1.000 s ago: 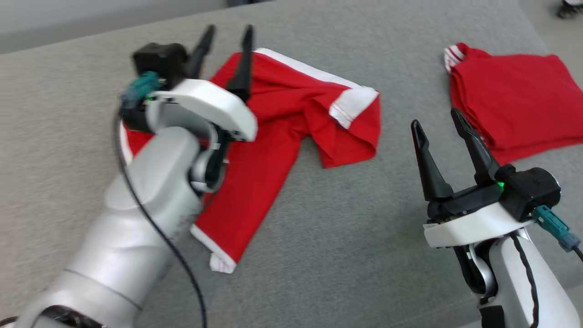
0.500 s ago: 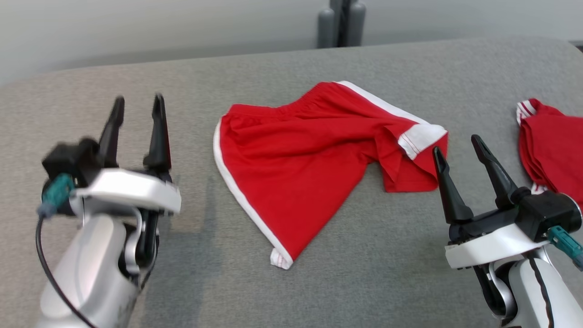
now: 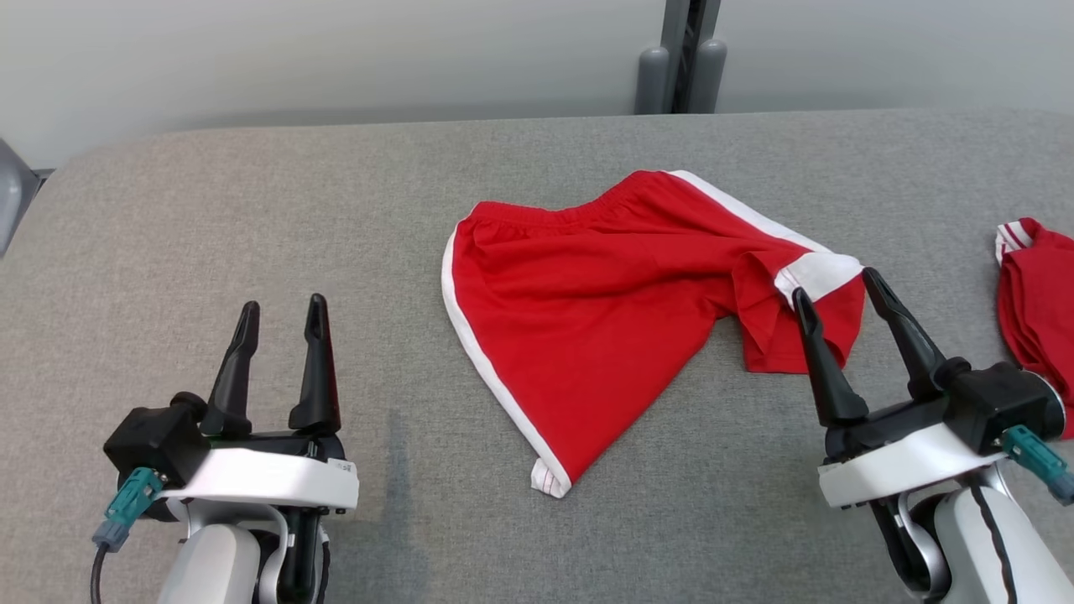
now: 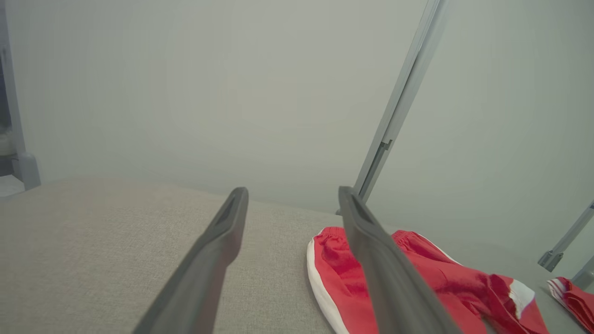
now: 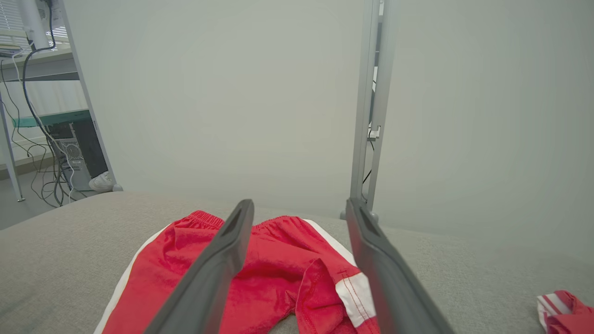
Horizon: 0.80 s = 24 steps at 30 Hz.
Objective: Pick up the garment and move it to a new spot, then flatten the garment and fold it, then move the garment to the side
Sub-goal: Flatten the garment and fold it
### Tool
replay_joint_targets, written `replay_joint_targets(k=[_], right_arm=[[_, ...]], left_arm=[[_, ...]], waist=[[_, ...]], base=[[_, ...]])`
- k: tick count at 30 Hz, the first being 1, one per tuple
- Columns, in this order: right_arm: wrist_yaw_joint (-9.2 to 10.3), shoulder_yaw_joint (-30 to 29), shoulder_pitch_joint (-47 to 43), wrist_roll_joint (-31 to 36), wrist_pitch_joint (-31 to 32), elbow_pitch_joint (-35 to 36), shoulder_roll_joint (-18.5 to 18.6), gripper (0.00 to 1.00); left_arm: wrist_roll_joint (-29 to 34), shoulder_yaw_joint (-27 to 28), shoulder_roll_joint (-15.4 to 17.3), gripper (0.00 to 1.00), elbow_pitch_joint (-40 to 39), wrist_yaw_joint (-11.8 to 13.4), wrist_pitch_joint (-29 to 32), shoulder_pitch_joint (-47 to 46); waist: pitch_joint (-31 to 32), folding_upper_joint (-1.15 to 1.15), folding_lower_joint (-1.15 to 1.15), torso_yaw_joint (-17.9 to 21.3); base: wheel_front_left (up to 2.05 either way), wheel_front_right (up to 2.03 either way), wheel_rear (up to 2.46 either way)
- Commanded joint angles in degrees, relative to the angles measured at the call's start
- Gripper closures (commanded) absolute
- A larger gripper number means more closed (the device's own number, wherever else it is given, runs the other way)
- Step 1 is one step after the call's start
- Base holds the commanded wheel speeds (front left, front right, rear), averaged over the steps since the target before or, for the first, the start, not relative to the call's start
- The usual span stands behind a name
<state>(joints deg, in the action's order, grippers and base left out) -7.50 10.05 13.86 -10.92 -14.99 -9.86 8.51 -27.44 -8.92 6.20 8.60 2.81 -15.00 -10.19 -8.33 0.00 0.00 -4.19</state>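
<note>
Red shorts (image 3: 604,319), white-trimmed, rumpled on grey counter (image 3: 252,210), one leg folded over | left hand (image 3: 283,302), right hand (image 3: 835,283): both spread wide, empty, pointing forward

Two red garments (image 3: 604,319) (image 3: 1040,327), four dark fingers (image 3: 317,361) (image 3: 821,361)

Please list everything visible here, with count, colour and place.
shorts: one, red with white trim, middle of the table.
second garment: one, red with white stripes, table's right edge, apart from the shorts.
table: one, grey, under both garments.
post: one, grey, behind the table's far edge.
left gripper: one, dark fingers, open, lower left, apart from the shorts.
right gripper: one, dark fingers, open, lower right, by the shorts' white cuff.
</note>
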Motion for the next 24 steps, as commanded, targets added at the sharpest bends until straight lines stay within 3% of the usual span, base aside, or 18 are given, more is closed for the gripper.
replay_joint_targets(k=[1,10,16,24], right_arm=[[0.02,-0.3,1.2,-0.7,-0.3,-0.6,0.2,0.00],[0.02,3.3,11.5,-2.5,3.8,-8.6,4.8,0.00],[0.02,8.6,21.0,-7.2,10.1,-16.9,11.9,0.00],[0.02,16.4,30.0,-17.1,17.2,-25.6,21.2,0.00]], left_arm=[[1.0,1.2,-0.6,0.00,0.3,-0.8,-0.2,0.4],[5.1,1.2,-2.6,0.00,2.2,-3.1,-0.2,-1.5],[2.8,-1.4,-3.2,0.00,3.8,-4.1,-0.2,-3.3],[-2.3,-8.5,-3.2,0.00,3.3,-1.6,-0.2,-5.0]], waist=[[-0.5,0.00,0.00,-0.4],[-4.1,0.00,0.00,-4.4],[-7.4,0.00,0.00,-9.7],[-10.8,0.00,0.00,-16.8]], base=[[0.00,0.00,0.00],[0.00,0.00,0.00],[0.00,0.00,0.00],[0.00,0.00,0.00]])
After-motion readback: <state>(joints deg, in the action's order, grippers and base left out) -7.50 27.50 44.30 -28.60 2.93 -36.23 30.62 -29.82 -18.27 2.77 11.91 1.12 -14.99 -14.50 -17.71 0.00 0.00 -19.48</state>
